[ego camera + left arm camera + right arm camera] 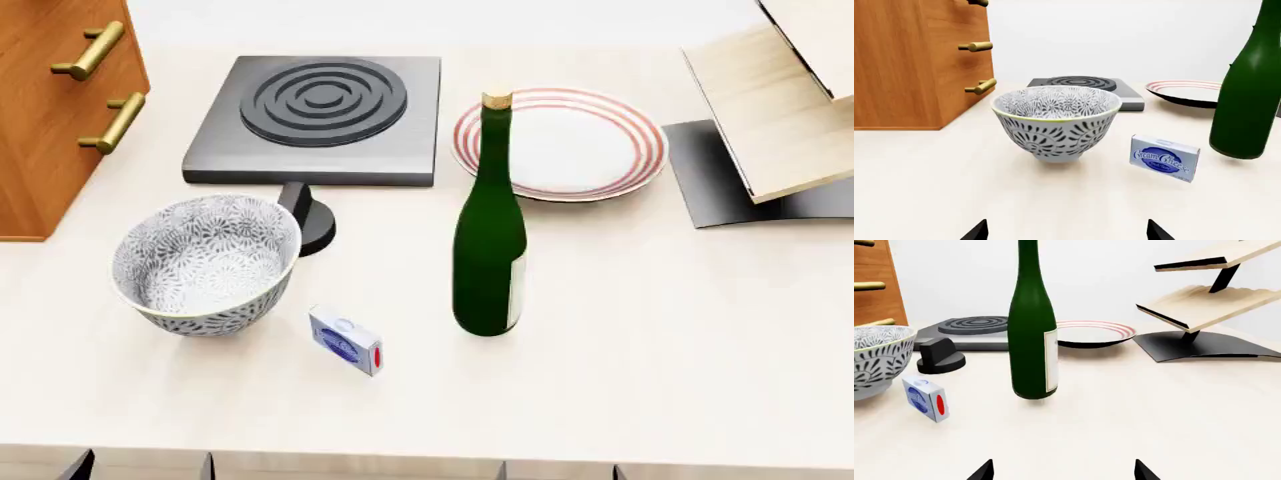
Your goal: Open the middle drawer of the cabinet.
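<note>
Left wrist view: the two dark fingertips of the left gripper (1067,231) show at the frame edge, spread wide apart with nothing between them, low over a pale table (934,190). Just ahead stands a white bowl (1056,121) with a dark floral pattern. Beside it a small blue-and-white cream cheese box (1165,157) stands upright. A dark green bottle (1249,85) rises near the box. Behind the bowl sit a grey hotplate (1084,86) and a red-rimmed plate (1185,92). The orange-brown wooden cabinet (914,60) stands on the table to one side, three brass bar handles jutting from its front. The middle drawer (985,52) is seen edge-on, its front flush with the others, shut.

Head view: the cabinet sits at the far left corner, with two handles visible. The hotplate is just right of it, a black knob (306,216) on the table at its front. The bowl stands in front of the knob, the cheese box to its right, the bottle upright further right, the plate behind the bottle. A pale wooden rack (781,100) stands at far right. Only dark tips of the arms show at the bottom edge.

Right wrist view: the right gripper (1063,471) shows two dark fingertips, spread apart and empty, facing the bottle. The cabinet is far off to one side.
</note>
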Tool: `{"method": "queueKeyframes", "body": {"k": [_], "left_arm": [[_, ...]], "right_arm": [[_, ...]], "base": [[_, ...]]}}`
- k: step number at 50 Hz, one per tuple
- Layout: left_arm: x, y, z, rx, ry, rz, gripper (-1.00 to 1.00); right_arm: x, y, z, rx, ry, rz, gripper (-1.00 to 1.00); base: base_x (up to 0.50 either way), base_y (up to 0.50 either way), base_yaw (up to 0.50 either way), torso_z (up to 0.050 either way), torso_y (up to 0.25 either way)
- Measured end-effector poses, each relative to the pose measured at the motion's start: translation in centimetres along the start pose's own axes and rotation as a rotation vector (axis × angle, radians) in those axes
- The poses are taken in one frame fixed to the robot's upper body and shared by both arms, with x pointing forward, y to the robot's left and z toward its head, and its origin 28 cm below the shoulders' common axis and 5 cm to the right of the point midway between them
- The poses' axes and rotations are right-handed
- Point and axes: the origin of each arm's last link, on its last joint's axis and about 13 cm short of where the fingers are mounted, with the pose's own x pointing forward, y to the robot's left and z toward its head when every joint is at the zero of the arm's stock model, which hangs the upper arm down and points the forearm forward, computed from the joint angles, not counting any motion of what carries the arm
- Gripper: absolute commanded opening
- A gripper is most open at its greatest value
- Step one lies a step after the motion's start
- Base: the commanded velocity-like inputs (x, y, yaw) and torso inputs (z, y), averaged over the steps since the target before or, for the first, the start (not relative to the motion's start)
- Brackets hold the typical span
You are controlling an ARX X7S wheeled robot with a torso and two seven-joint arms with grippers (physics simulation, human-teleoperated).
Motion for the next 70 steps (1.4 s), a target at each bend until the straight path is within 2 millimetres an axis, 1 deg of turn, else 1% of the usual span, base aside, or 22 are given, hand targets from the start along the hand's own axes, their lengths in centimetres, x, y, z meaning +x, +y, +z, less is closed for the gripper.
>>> {"method": "queueKeyframes", "body": {"k": [15, 16, 17, 22, 28, 38, 45, 49, 53, 61, 70], "left_arm": [[-0.2, -0.1, 0.1, 0.003, -0.024, -0.007, 1.00], [0.0, -2.5, -0.8, -0.142, -0.034, -0.116, 1.00], [-0.1, -2.8, -0.9, -0.137, -0.024, -0.121, 1.00], [-0.2, -1.8, -0.4, -0.083, -0.036, -0.081, 1.00], [-0.3, -1.0, -0.1, -0.044, -0.044, -0.051, 1.00], [-0.4, -0.5, 0.2, -0.013, -0.053, -0.027, 1.00], [-0.5, -0.3, 0.9, 0.014, -0.090, -0.011, 1.00], [-0.6, -0.2, 1.6, 0.031, -0.125, -0.007, 1.00], [-0.9, -0.2, 2.7, 0.033, -0.162, -0.003, 1.00], [-1.9, 0.0, 5.9, 0.035, -0.265, 0.002, 1.00], [-3.6, 0.2, 9.8, 0.003, -0.368, 0.002, 1.00]], "right_arm": [[-0.1, 0.0, 0.0, 0.009, 0.007, -0.002, 1.00], [0.9, -0.7, -0.9, 0.009, 0.054, -0.006, 1.00], [0.7, -0.8, -1.2, 0.005, 0.071, -0.010, 1.00], [0.4, -0.4, -0.7, 0.006, 0.051, -0.006, 1.00], [0.2, -0.2, -0.5, 0.004, 0.037, -0.003, 1.00], [-0.1, 0.0, -0.1, 0.002, 0.018, -0.002, 1.00], [-0.4, 0.1, 1.0, 0.000, -0.020, -0.002, 1.00], [-0.6, 0.2, 2.0, -0.010, -0.052, -0.002, 1.00], [-1.0, 0.3, 3.3, -0.023, -0.093, -0.003, 1.00], [-2.2, 0.7, 6.3, -0.045, -0.184, -0.008, 1.00], [-4.0, 1.2, 9.6, -0.066, -0.292, 0.005, 1.00]], "base": [[0.00, 0.00, 0.00, 0.000, 0.000], [0.00, 0.00, 0.00, 0.000, 0.000], [0.00, 0.00, 0.00, 0.000, 0.000], [0.00, 0.00, 0.00, 0.000, 0.000], [0.00, 0.00, 0.00, 0.000, 0.000], [0.00, 0.00, 0.00, 0.000, 0.000], [0.00, 0.00, 0.00, 0.000, 0.000], [0.00, 0.00, 0.00, 0.000, 0.000], [0.00, 0.00, 0.00, 0.000, 0.000], [0.00, 0.00, 0.00, 0.000, 0.000], [0.00, 0.00, 0.00, 0.000, 0.000]]}}
